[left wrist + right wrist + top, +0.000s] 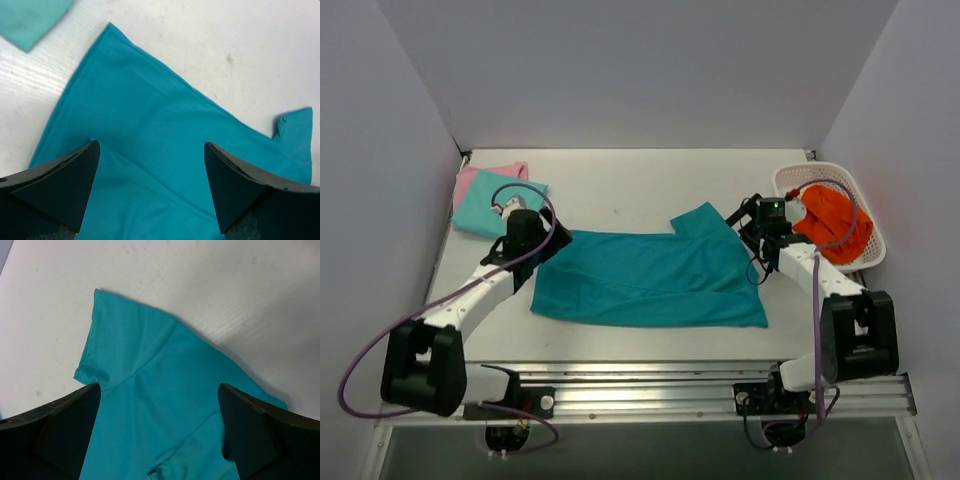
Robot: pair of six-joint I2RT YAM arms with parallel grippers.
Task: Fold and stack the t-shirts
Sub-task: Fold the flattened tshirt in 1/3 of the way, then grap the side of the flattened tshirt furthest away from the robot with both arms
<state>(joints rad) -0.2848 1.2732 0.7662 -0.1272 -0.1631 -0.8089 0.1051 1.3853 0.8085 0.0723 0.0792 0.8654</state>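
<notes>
The deep teal t-shirt [650, 280] lies spread on the white table, one sleeve pointing to the far right. My left gripper [540, 248] is open above its far left corner; the cloth [150, 110] shows between the fingers. My right gripper [748, 232] is open above the sleeve end [150, 390], with nothing in it. The aqua-mint t-shirt [495, 207] lies folded at the far left on top of the pink t-shirt [478, 178]. A corner of the aqua-mint shirt shows in the left wrist view [30, 20].
A white lattice basket [800, 176] stands at the far right with an orange cloth [832, 225] in it. Grey walls close in the table [620, 185] on three sides. A metal rail runs along the near edge.
</notes>
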